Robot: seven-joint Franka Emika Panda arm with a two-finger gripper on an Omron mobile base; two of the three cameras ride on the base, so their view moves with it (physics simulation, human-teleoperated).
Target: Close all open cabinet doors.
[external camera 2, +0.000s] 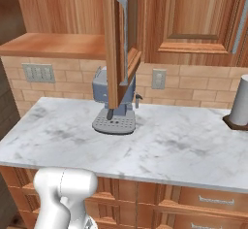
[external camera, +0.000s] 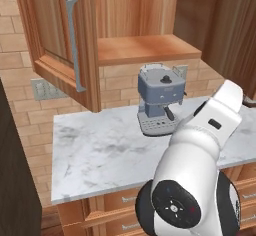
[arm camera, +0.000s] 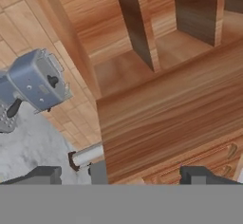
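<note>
The gripper (arm camera: 121,174) is spread wide with nothing between its two dark fingertips (arm camera: 43,174), which rise at the bottom of the hand view, aimed at the face of the wall cabinet's open door. Past them the cabinet's open inside shows, with level shelves. A grey coffee machine (external camera: 159,98) stands on the marble counter (external camera: 100,155) below. One cabinet door (external camera: 62,40) hangs swung out over the counter, its silver handle (external camera: 74,45) upright. To the right, another door (external camera 2: 193,19) sits flush and closed. A grey cylinder (external camera 2: 240,103) stands at the counter's right end.
</note>
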